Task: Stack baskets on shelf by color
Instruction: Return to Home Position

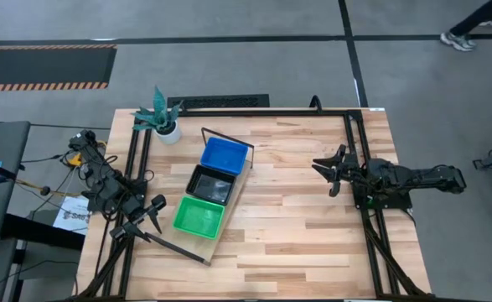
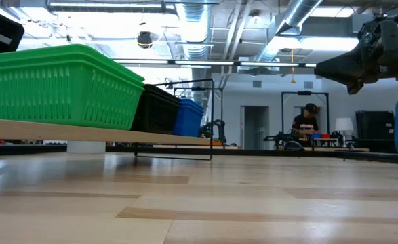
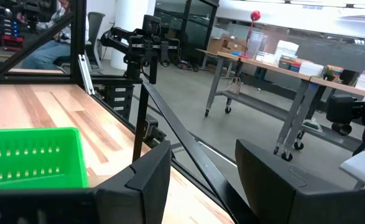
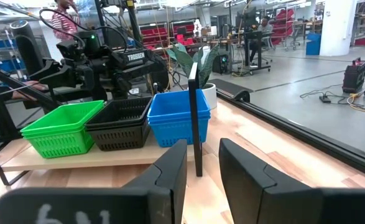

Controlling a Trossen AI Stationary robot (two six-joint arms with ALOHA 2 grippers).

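Baskets (image 1: 213, 184), ranged green, black, blue along the shelf (image 1: 231, 215). Probably light, stiff perforated plastic; best pinched at a rim wall. Left gripper (image 1: 151, 215) beside the shelf's green end, spread, empty; right gripper (image 1: 329, 172) well apart, likewise spread.

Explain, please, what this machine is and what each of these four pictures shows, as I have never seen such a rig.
This is a robot with two dark arms working at a wooden table, and each arm ends in a two-finger gripper. One picture looks straight down from above. Another looks level across the table top. The last two come from cameras on the arms' wrists. The left gripper and the right gripper sit near opposite sides of the table, both open and holding nothing. Between them, a light-wood shelf carries green baskets, black baskets and blue baskets in a row. A potted plant stands near one corner.
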